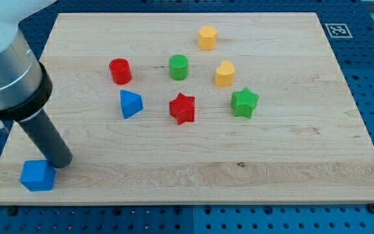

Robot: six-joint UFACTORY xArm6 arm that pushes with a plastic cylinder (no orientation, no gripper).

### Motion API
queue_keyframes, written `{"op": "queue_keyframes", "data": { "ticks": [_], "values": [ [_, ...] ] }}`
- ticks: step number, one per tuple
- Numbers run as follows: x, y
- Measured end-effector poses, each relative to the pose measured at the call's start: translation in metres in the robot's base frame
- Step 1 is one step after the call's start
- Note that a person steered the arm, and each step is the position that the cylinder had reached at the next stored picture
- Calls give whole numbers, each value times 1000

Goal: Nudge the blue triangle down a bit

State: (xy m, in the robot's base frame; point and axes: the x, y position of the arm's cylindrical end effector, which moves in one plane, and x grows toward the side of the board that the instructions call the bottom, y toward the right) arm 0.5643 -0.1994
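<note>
The arm comes in from the view's top left, a thick grey barrel narrowing into a dark rod that slants down toward the view's lower right. My tip (pixel 62 160) rests on the surface (pixel 284 162) near its bottom left corner, touching or just beside the upper right edge of the blue cube (pixel 37 175). There is no hand on this arm — only the rod — so nothing is held and there is nothing to be wide or narrow.

The blue triangle (pixel 130 103) lies up and to the view's right of my tip, well apart from it, in the left half of the surface. Between the two, the wood is bare.

Around the triangle: the red cylinder (pixel 119 71) sits just above it, slightly to the view's left. The red star (pixel 183 108) is to its right at about the same height, and the green cylinder (pixel 178 67) stands above that star. Further right are the yellow heart-like block (pixel 224 73) and the green star (pixel 244 102) — with a yellow hexagon block (pixel 207 38) nearest the view's top. Below the triangle, toward the view's bottom, no block lies in its way.
</note>
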Motion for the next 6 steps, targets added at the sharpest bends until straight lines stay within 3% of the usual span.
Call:
{"op": "queue_keyframes", "data": {
  "ticks": [2, 4, 6],
  "values": [
    [-23, 72],
    [-83, 136],
    [-141, 118]
  ]
}}
